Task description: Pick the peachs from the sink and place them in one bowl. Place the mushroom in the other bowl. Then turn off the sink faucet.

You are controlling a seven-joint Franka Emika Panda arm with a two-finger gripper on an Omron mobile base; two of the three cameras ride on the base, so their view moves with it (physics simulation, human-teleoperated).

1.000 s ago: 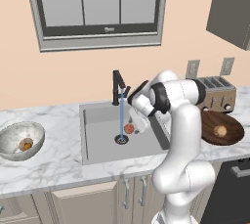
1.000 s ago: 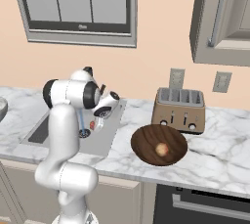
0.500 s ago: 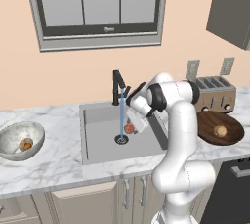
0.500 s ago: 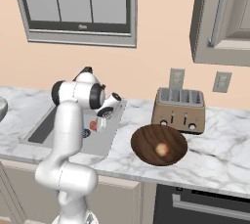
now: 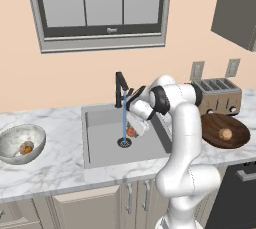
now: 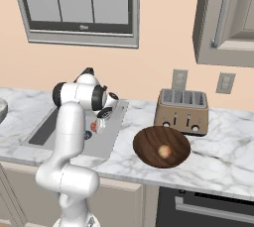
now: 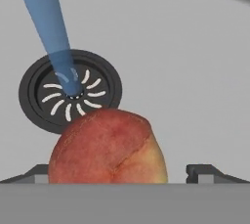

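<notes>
Basically gripper (image 7: 122, 171) is down in the sink (image 5: 100, 143), jaws spread wide, nothing grasped yet. The peach (image 7: 108, 147) sits between the 2 fingertips (image 7: 207, 171), closer to the left one, straight ahead along the approach line, on the basin floor just beside the drain (image 7: 71, 91). It looks roundish, no clear long axis, so jaw orientation should not matter much; my read is a short push forward, then close. The water stream (image 7: 46, 27) lands on the drain, just past the peach, so the faucet (image 5: 121, 88) is running.

Counts: 1 peach in the sink; a 2nd peach (image 5: 226, 134) lies in the brown wooden bowl (image 5: 240, 123) on the counter to the robot's right. 1 mushroom (image 5: 26, 148) in the grey speckled bowl (image 5: 15, 138) on the left counter. 2 bowls, 1 faucet, 1 arm. A toaster (image 6: 181, 112) stands behind the wooden bowl.

Judged progress: mushroom done, 1 of 2 peaches done, faucet not yet off.
</notes>
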